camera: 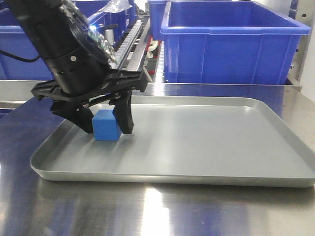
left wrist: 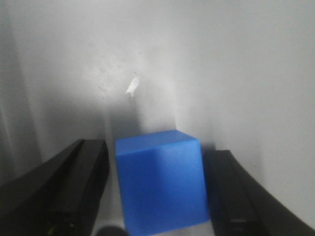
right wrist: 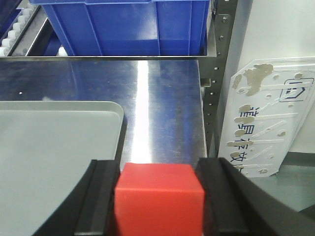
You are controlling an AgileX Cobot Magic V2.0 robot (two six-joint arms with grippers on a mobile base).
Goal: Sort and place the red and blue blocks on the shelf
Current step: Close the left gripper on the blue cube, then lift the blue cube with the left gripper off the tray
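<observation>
The blue block (camera: 106,126) is sitting on the grey tray (camera: 206,147). The left gripper (camera: 108,131) is straddling it, its 2 fingers leaving small gaps. The right gripper (right wrist: 160,211) is pinching the red block (right wrist: 158,196) above the steel tabletop (right wrist: 162,108).

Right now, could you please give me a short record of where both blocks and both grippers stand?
blue block: on the tray, near its left side
left gripper: open, fingers straddling the blue block, slim gaps visible
red block: clamped, just right of the tray's corner
right gripper: shut on the red block
shelf: behind the tray, neither block on it yet
</observation>
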